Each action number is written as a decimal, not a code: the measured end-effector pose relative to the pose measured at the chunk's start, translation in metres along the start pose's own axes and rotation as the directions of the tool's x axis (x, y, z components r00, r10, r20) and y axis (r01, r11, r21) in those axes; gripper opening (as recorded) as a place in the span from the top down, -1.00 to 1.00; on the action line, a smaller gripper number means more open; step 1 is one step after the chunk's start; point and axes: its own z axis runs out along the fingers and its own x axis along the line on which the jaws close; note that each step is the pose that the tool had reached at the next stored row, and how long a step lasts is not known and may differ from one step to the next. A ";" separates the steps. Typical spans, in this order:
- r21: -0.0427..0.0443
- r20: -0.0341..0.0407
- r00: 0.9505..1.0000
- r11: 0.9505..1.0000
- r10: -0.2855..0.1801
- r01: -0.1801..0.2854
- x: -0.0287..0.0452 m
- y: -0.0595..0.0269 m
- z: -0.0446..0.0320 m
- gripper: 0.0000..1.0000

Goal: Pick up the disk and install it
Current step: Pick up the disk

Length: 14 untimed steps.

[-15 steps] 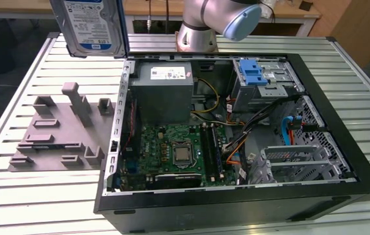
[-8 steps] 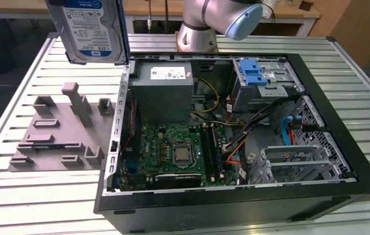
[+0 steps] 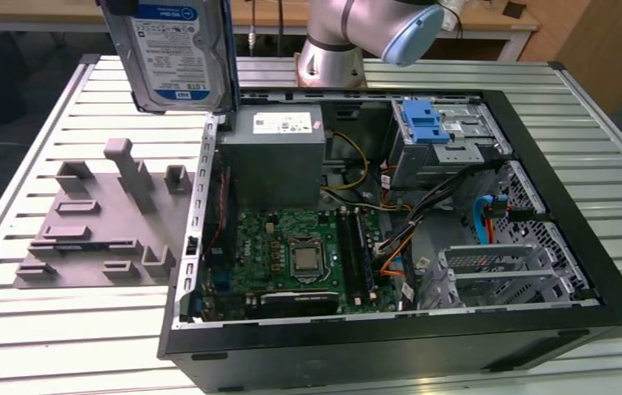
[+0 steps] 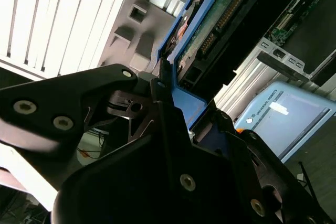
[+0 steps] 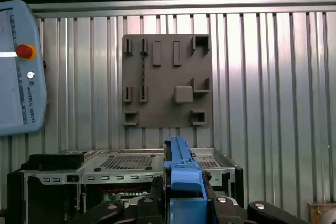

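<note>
The disk [image 3: 174,53], a silver drive with a white-and-blue label in a blue carrier, hangs upright high above the table. In the exterior view it is over the left wall of the open computer case [image 3: 399,346]. In both wrist views my gripper [image 4: 178,111] is shut on the disk's blue carrier edge [image 5: 181,174], with black fingers [image 5: 218,203] on either side. The drive's green circuit side [image 4: 226,14] faces the second wrist camera.
Inside the case are a grey power supply [image 3: 278,156], a motherboard [image 3: 300,251], loose cables and a drive cage with a blue bracket [image 3: 432,123]. A grey slotted fixture [image 3: 97,218] lies on the ribbed table at the exterior view's left. A teach pendant [image 5: 18,66] rests nearby.
</note>
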 end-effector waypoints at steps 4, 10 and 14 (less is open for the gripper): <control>0.000 0.009 1.000 1.000 0.000 0.000 0.0067 -0.0034 0.0013 0.27; -0.001 0.036 0.999 1.000 -0.001 0.001 0.0158 -0.0066 0.0026 0.27; -0.001 0.040 0.999 1.000 -0.001 0.001 0.0252 -0.0090 0.0032 0.27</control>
